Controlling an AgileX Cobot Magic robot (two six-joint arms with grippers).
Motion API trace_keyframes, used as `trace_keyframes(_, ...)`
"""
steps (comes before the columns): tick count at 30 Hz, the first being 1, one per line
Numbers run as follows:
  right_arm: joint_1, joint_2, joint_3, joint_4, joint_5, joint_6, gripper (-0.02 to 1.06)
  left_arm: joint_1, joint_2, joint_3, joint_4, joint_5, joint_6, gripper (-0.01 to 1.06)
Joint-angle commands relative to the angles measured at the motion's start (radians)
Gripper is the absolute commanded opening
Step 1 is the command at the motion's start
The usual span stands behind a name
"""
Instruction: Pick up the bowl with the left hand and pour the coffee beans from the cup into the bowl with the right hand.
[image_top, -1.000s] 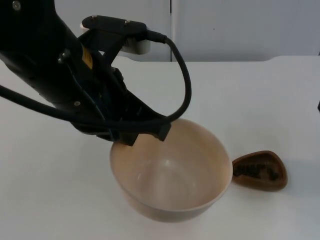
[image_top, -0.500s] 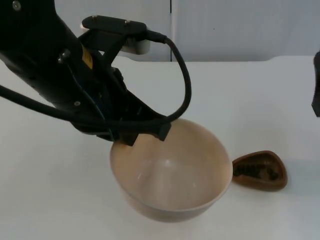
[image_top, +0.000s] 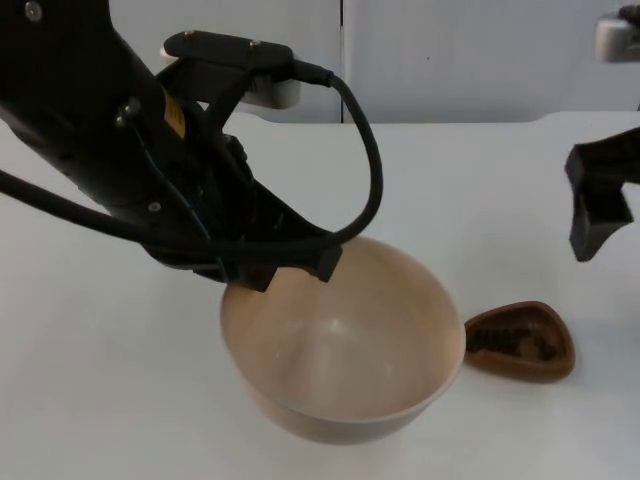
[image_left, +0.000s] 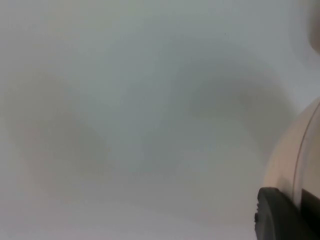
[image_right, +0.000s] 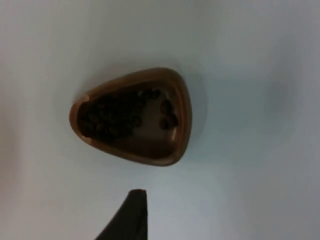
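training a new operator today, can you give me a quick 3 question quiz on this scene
1. True or false: the coffee beans are already in the bowl.
2. Which gripper has the bowl?
A. the left gripper, at the bowl's far rim
B. the right gripper
C. neither
3. Fill in the missing word: the brown cup stands on the white table, beside the bowl on the side of the ____ arm.

Key
1. False. The beans lie in the cup and the bowl holds nothing.
2. A. The right gripper hangs above the table beyond the cup, touching nothing.
3. right
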Motion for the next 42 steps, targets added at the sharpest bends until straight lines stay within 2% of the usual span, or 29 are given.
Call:
trace_keyframes(1, 0.006, 0.025, -0.004, -0.01, -0.047, 0.0, 1.0, -0.005, -0.016, 0.002, -0.006, -0.006, -0.008, 0.0)
trace_keyframes(21, 0.006, 0.263, -0.004, -0.068, -0.218, 0.025, 0.99, -0.005, -0.016, 0.002, -0.006, -0.014, -0.008, 0.0)
trace_keyframes(23, 0.006, 0.282, -0.004, -0.065, -0.238, 0.025, 0.96, -0.005, -0.016, 0.002, -0.006, -0.014, -0.008, 0.0)
trace_keyframes(26, 0.006, 0.308, -0.004, -0.065, -0.268, 0.025, 0.84, -0.005, -0.016, 0.002, -0.006, -0.019, -0.008, 0.0)
trace_keyframes(27, 0.006, 0.308, -0.004, -0.065, -0.268, 0.025, 0.84, -0.005, -0.016, 0.002, -0.006, -0.019, -0.008, 0.0)
trace_keyframes(31, 0.006, 0.318, -0.004, -0.065, -0.305, 0.025, 0.66, -0.005, -0.016, 0.002, -0.006, -0.021, -0.008, 0.0)
trace_keyframes(35, 0.006, 0.318, -0.004, -0.065, -0.326, 0.025, 0.59, -0.005, -0.016, 0.002, -0.006, -0.021, -0.008, 0.0)
trace_keyframes(42, 0.006, 0.343, -0.004, -0.069, -0.326, 0.023, 0.6, -0.005, -0.016, 0.002, -0.006, -0.023, -0.008, 0.0)
